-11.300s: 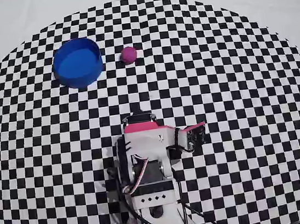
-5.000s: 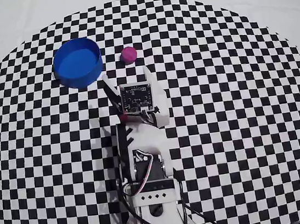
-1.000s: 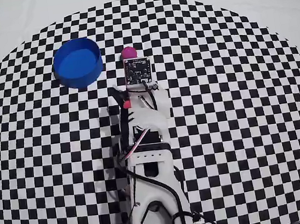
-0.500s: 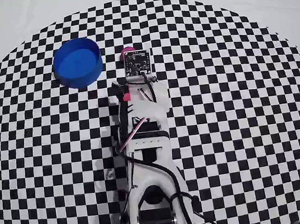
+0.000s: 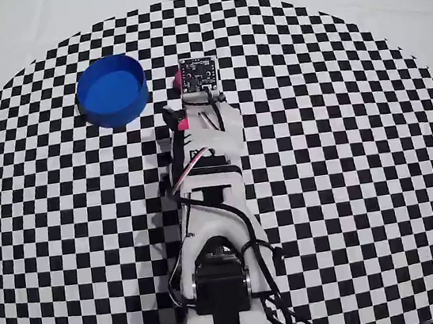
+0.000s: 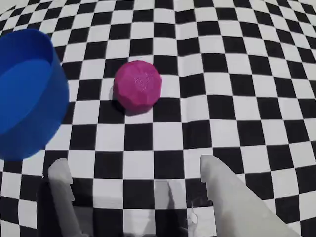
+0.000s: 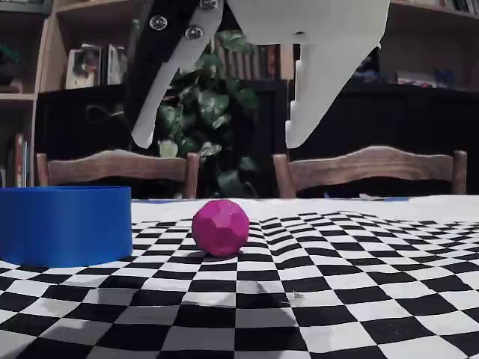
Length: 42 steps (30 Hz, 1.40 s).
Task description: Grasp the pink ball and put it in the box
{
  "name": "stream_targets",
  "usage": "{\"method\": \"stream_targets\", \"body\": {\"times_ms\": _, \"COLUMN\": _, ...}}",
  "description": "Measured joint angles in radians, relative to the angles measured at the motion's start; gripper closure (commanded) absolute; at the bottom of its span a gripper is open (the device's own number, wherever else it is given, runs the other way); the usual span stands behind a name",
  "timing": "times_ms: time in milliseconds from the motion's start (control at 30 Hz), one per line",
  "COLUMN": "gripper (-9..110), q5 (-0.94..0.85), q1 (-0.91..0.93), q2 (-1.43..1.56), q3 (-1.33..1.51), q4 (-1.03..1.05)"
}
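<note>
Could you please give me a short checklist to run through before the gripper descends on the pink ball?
1. Gripper open: ok, jaws spread wide.
2. Faceted pink ball resting free on the black-and-white checkered cloth: ok.
3. Gripper above the ball, not touching: ok in the fixed view.
4. Ball centred between the fingers: cannot tell; the wrist view shows it ahead of them.
5. Round blue plastic box upright, empty, apart from the ball: ok.

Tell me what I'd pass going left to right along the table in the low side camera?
Blue box → pink ball; the open end effector hangs above the ball, apart from it.
</note>
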Motion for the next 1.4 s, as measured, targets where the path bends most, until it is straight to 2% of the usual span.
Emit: {"method": "stream_targets", "body": {"times_ms": 1400, "gripper": 70, "q5": 0.000, "q1": 0.000, "q2": -0.471, "q3": -0.376, "q4": -0.046}}
